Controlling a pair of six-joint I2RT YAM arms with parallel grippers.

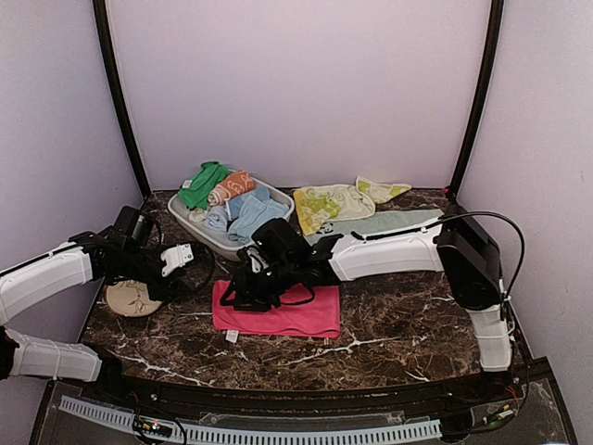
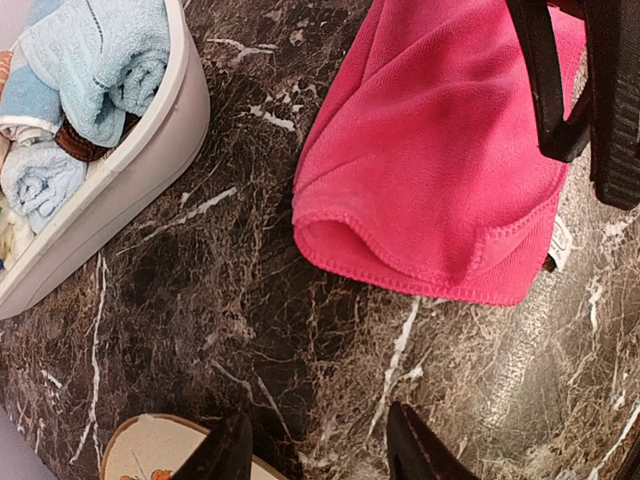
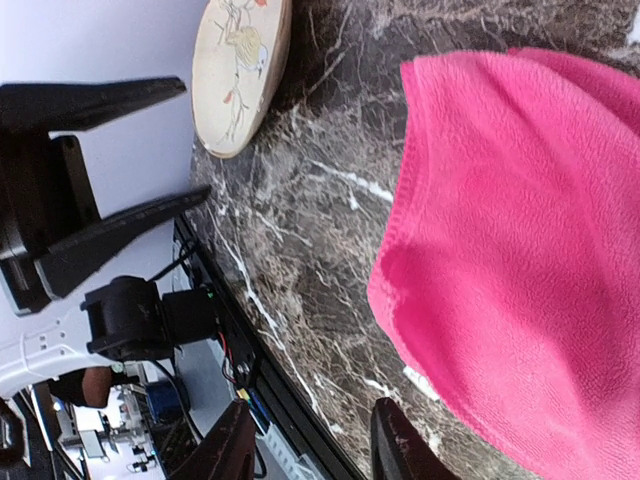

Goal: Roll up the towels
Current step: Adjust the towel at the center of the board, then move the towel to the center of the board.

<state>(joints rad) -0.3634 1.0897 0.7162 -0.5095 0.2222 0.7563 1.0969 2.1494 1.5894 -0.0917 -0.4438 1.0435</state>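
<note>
A pink towel (image 1: 287,317) lies flat mid-tabletop (image 1: 398,324). The right gripper (image 1: 243,295) is over the towel's 9 o'clock edge. The left gripper (image 1: 181,260) hangs at the towel's 10 o'clock, apart from it, near a round disc (image 1: 125,298). At 12 o'clock a tub (image 1: 185,221) holds rolled cloths. A yellow towel (image 1: 324,202) lies crumpled and a mint towel (image 1: 403,222) lies flat at 1 o'clock.

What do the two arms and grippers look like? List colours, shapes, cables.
The left arm and right arm have smooth white shell segments joined by black joints. The left gripper and right gripper each carry two black tapered fingers. A thin black cable loops over the right arm's black shoulder block.
</note>
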